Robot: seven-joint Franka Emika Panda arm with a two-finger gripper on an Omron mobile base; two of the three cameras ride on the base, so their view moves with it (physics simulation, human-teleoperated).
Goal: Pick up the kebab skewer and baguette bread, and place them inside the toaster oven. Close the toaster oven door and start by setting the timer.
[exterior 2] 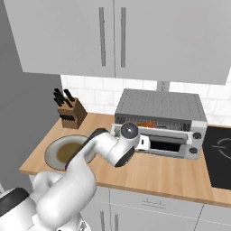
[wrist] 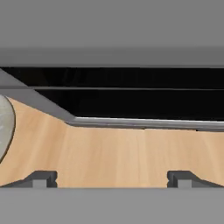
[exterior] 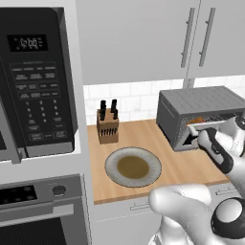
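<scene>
Since the plate on the counter shows nothing but a brown smear, both foods appear to be off it already; an orange-red glow on the rack inside the toaster oven suggests the kebab skewer and baguette bread lie there, though the two cannot be told apart at this size.

Item, toaster oven: grey ribbed box at 2 o'clock of the plate in the left base view, against the tiled wall; placed beside the stove top, its knobs on the right of its front in the right base view.

Item, toaster oven door: partly raised, neither flat nor shut; dark glass pane and pale lower frame cross the hand view at 12 o'clock, counter wood below; judged to be mid-closing, the second part of the task.

Item, gripper: released, fingers spread wide, holding nothing; tips at 7 and 5 o'clock in the hand view, low over the counter and pointed under the door's edge, a pose suited to pushing the flap up from beneath; whether it touches the door cannot be told.

Item, knife block: at 11 o'clock of the plate, clear of the work.

Item, microwave: at 9 o'clock in the left base view, not part of the job.

Outstanding, by judgement: door to be shut fully; timer knob to be turned.
</scene>
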